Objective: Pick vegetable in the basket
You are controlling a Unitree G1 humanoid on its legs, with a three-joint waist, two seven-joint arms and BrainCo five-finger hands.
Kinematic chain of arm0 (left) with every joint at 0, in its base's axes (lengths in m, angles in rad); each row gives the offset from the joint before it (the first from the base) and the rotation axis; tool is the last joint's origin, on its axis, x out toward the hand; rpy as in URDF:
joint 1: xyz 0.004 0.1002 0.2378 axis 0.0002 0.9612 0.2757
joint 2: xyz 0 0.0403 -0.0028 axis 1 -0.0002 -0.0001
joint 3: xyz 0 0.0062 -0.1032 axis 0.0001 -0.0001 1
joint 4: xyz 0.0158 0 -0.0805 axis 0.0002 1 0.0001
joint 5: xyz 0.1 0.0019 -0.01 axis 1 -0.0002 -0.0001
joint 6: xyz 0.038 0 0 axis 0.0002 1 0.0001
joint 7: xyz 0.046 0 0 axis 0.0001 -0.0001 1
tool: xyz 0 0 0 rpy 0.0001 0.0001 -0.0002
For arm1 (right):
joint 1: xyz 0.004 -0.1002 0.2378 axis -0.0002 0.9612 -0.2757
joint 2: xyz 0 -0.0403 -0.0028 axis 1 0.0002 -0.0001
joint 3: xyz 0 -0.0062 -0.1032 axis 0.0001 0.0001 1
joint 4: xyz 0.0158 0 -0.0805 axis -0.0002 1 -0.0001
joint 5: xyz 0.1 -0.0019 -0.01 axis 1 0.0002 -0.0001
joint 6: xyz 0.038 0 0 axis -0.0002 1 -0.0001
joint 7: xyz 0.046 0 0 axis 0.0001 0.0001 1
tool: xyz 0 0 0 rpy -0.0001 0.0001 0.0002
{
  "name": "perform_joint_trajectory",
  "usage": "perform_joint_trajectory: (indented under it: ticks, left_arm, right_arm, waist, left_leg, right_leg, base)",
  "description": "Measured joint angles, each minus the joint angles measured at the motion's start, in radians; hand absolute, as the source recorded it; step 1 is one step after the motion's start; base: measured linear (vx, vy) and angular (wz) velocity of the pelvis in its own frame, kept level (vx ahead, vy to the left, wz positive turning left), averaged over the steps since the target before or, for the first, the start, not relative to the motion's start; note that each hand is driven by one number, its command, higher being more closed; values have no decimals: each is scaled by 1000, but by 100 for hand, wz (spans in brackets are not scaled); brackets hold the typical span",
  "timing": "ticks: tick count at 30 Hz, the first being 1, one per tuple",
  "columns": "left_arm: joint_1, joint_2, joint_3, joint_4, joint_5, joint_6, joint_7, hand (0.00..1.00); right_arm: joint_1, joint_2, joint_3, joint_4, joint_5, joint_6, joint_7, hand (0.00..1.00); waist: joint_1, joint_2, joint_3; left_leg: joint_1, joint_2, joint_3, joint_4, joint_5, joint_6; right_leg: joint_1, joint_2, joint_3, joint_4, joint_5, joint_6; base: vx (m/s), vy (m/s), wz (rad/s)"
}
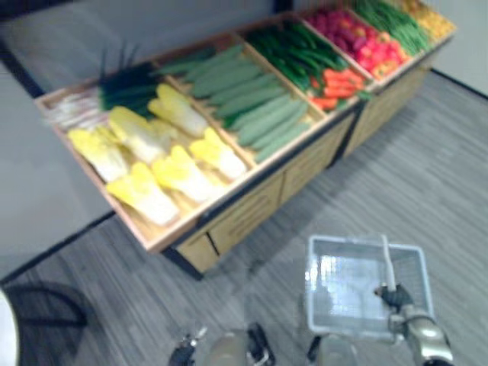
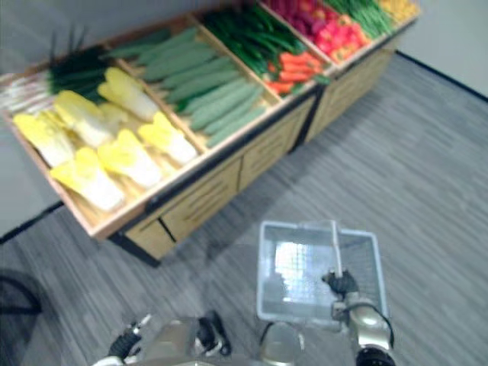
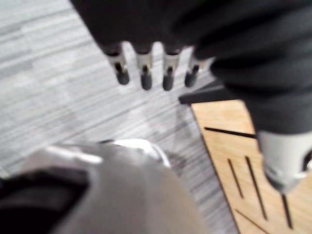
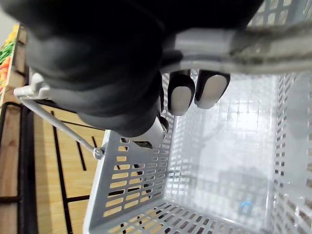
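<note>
A grey plastic basket (image 1: 324, 305) hangs over the floor in front of the stand, with nothing in it. My right hand (image 1: 396, 296) is shut on its handle (image 4: 273, 43), fingers (image 4: 181, 100) curled round the bar. The wooden vegetable stand (image 1: 252, 210) holds yellow-white cabbages (image 1: 152, 164), long green cucumbers (image 1: 259, 107), dark green vegetables (image 1: 297, 49), carrots (image 1: 339, 85), and red vegetables (image 1: 366, 38). My left hand (image 3: 146, 68) hangs low beside the stand's wooden front (image 3: 243, 165), fingers straight and holding nothing.
Leeks or spring onions (image 1: 99, 95) lie at the stand's far left corner. Green beans (image 1: 393, 19) and orange produce (image 1: 435, 15) fill the far right bins. Grey striped floor (image 1: 427, 175) lies between me and the stand.
</note>
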Motion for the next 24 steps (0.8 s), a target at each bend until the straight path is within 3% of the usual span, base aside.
perform_joint_trajectory:
  ticks: [1,3,5,6,9,10,11,12,13,15,17,18,20,21,23,24]
  left_arm:
    - [-13,1,-9,0,-12,-2,-2,0]
    - [-62,3,-12,-1,-21,-10,-5,0]
    - [-90,8,-17,-1,-23,-18,-3,0]
    - [-110,12,-21,1,-23,-18,-1,0]
    - [-104,15,-20,2,-23,-18,11,0]
    - [-85,27,-11,2,-22,-18,17,0]
    - [-75,46,-2,8,-22,-18,16,0]
    - [-75,47,-1,10,-22,-18,16,0]
    - [-70,20,13,14,-22,-26,15,0]
    - [-63,-14,31,16,-23,-36,13,0]
    - [-66,-32,35,15,-57,-68,-12,0]
    - [-68,-35,35,15,-63,-76,-14,0]
    - [-98,-42,35,13,-85,-114,-21,0]
    - [-102,-45,36,12,-94,-117,-21,0]
    - [-105,-63,33,-4,-106,-162,1,0]
    - [-105,-75,31,-40,-137,-196,18,0]
  right_arm:
    - [8,0,-3,1,5,-3,-6,100]
    - [30,14,-49,33,21,-4,-11,100]
    - [37,39,-88,51,38,-2,-9,100]
    - [44,67,-121,78,69,-2,-4,100]
    - [42,97,-150,93,88,0,13,100]
    - [45,113,-150,95,87,2,29,100]
    - [50,134,-153,107,87,4,32,100]
    - [50,137,-153,109,87,5,32,100]
    - [44,131,-165,116,85,12,32,100]
    - [44,118,-169,120,71,40,59,100]
    - [45,121,-196,143,42,69,75,100]
    - [47,121,-206,152,42,74,76,100]
    - [67,110,-265,161,36,103,80,100]
    - [73,104,-270,159,29,107,83,100]
    - [86,84,-271,160,13,108,97,100]
    - [85,80,-271,160,9,108,97,100]
  waist:
    - [-2,4,-3]
    - [-11,15,-1]
    - [-22,12,-3]
    - [-27,4,-5]
    - [-21,-21,-14]
    - [-16,-43,-21]
    - [-12,-68,-30]
    - [-10,-69,-30]
    - [7,-25,-36]
    - [17,18,-47]
    - [7,26,-44]
    - [0,28,-42]
    - [3,44,-20]
    - [5,35,-11]
    - [-1,54,-13]
    - [1,74,-13]
  left_leg:
    - [15,-9,-46,-34,12,-19]
    - [34,-15,-188,-88,42,-60]
    - [33,-26,-293,-116,56,-81]
    - [35,-34,-378,-137,63,-97]
    - [34,-42,-465,-117,59,-143]
    - [24,-47,-489,-79,34,-177]
    - [20,-54,-508,-44,-1,-205]
    - [20,-51,-507,-38,-6,-211]
    - [21,13,-499,-19,-34,-248]
    - [37,73,-466,-46,-29,-271]
    - [89,101,-390,-87,29,-295]
    - [89,104,-372,-62,37,-291]
    - [29,140,-274,141,65,-283]
    - [16,145,-253,177,63,-276]
    - [0,117,-216,145,42,-276]
    - [10,100,-195,44,52,-253]
  right_leg:
    - [-19,22,27,-86,0,1]
    - [-24,120,181,-450,30,49]
    - [-26,157,302,-632,64,95]
    - [-28,170,398,-759,110,107]
    - [-39,171,449,-836,165,91]
    - [-32,168,454,-842,201,79]
    - [-23,168,462,-831,300,78]
    - [-23,169,459,-826,320,79]
    - [-21,213,426,-796,318,55]
    - [-13,249,393,-791,296,24]
    - [9,245,353,-730,233,6]
    - [26,238,335,-725,220,3]
    - [113,225,296,-752,211,-10]
    - [126,219,293,-756,209,-13]
    - [137,207,296,-746,193,-10]
    - [131,215,303,-731,188,5]
  base:
    - [210,-94,125]
    - [205,-149,169]
    - [146,-197,180]
    - [168,-266,187]
    - [216,-358,127]
    - [276,-503,92]
    - [277,-528,78]
    - [194,-378,65]
    - [220,-391,31]
    - [231,-335,28]
    - [186,-193,57]
    - [160,-147,70]
    - [125,-95,48]
    - [83,-33,21]
    - [39,64,1]
    - [6,121,-12]
